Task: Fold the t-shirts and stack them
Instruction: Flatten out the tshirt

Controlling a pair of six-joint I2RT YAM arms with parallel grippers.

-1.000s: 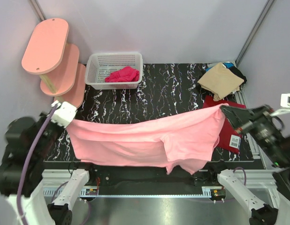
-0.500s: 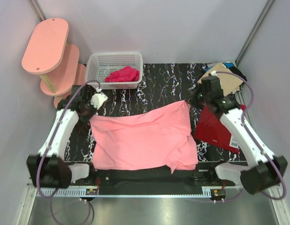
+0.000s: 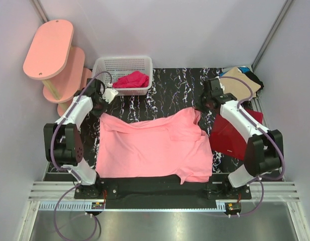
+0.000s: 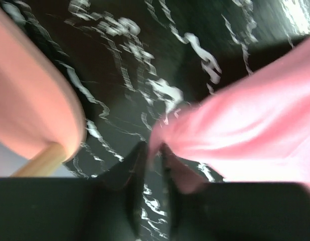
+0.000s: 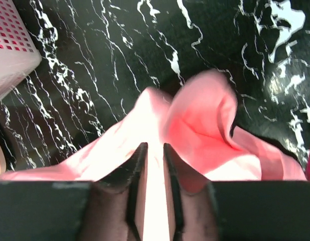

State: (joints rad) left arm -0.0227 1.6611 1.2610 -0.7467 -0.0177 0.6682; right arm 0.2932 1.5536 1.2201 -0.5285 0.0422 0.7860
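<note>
Fingers [image 4: 135, 170] of the left gripper [image 4: 154, 165] just starting to open at a fold of the salmon-pink t-shirt [image 3: 150, 148], only a slim gap between the dark tips and pink cloth coming loose from it. Fingers [image 5: 136, 170] of the right gripper [image 5: 152, 165] likewise starting to open at a raised ridge of the same shirt, cloth bunched up just ahead of the tips.

Beneath everything, a black white-veined table [image 3: 170, 85]. Across its near half, the salmon-pink t-shirt, spread mostly flat, rumpled along the far edge and at the near right corner. Being let go at both far corners: far left by the left gripper [image 3: 101, 109], far right by the right gripper [image 3: 198, 107].

At the far left, a pink tiered stand [image 3: 49, 50] of oval shelves, its lowest shelf partly behind the left arm.

At the far edge left of centre, a white mesh basket [image 3: 122, 75].

To the right of the pink shirt, a dark red t-shirt [image 3: 233, 138], touching or slightly under the pink edge, partly hidden by the right arm.

In the far right corner, a folded tan t-shirt [image 3: 240, 88], with a black t-shirt [image 3: 254, 78] peeking out beneath it.

Inside the basket, a crumpled magenta cloth [image 3: 131, 79].
</note>
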